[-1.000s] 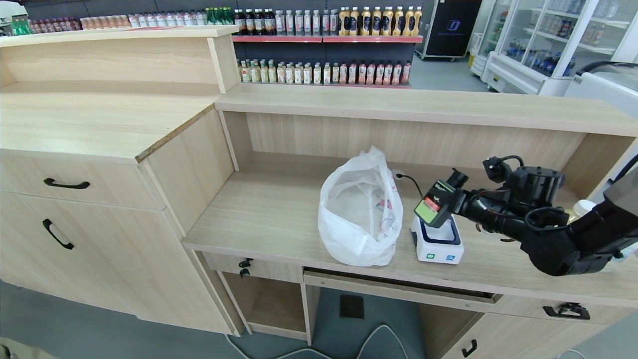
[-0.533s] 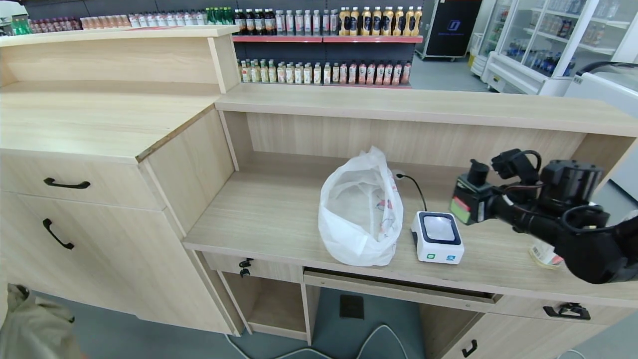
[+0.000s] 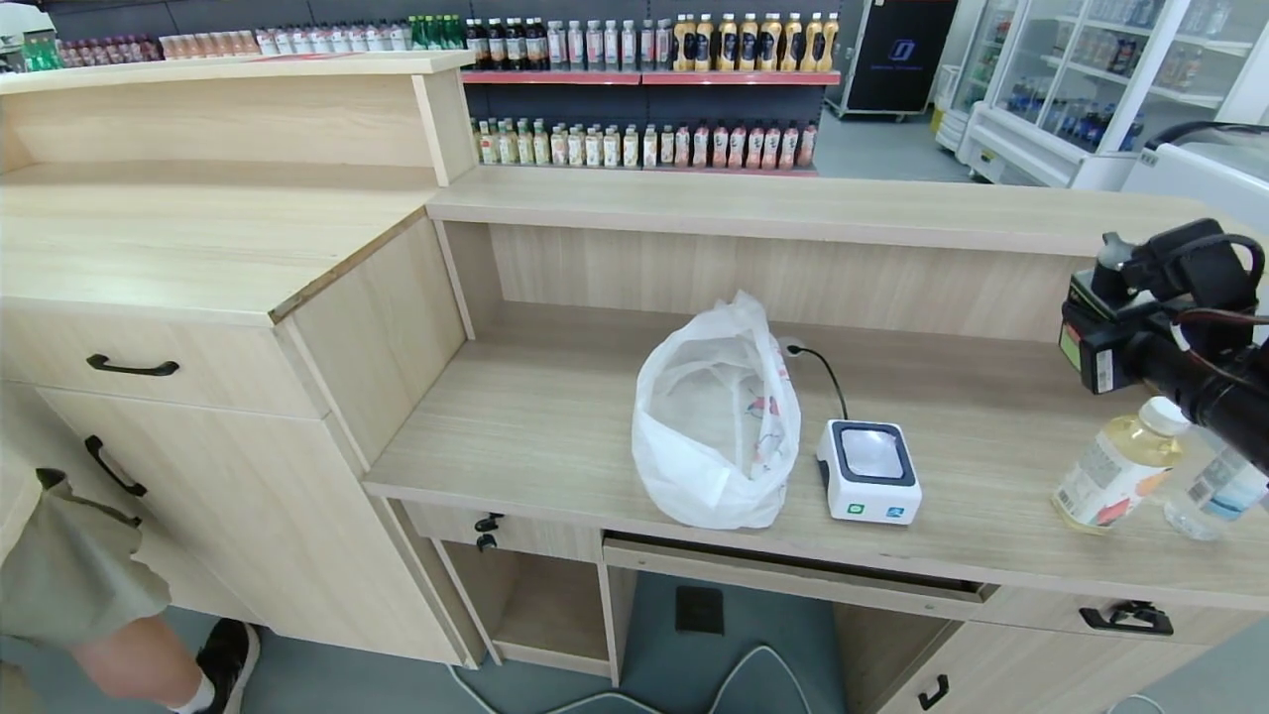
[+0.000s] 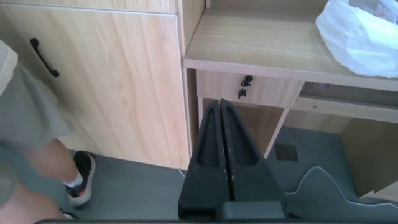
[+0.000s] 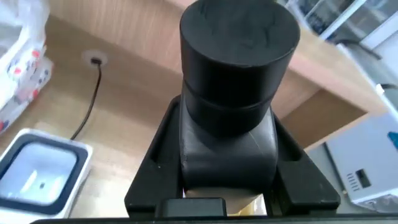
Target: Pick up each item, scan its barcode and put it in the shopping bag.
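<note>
My right gripper hangs above the right end of the counter, shut on a dark container with a black round cap and a green-and-red label. In the right wrist view the cap rises between the gripper fingers. The white barcode scanner lies on the counter well to the left of that hand. Beside it stands the open white shopping bag. My left gripper is shut and empty, low in front of the counter's edge.
A bottle of yellow liquid and a clear bottle stand on the counter below the right gripper. The scanner's black cable runs to the back panel. A raised shelf overhangs the counter's back.
The right gripper has carried the container from just over the scanner to the right and upward. The two bottles, hidden behind the arm before, now show.
</note>
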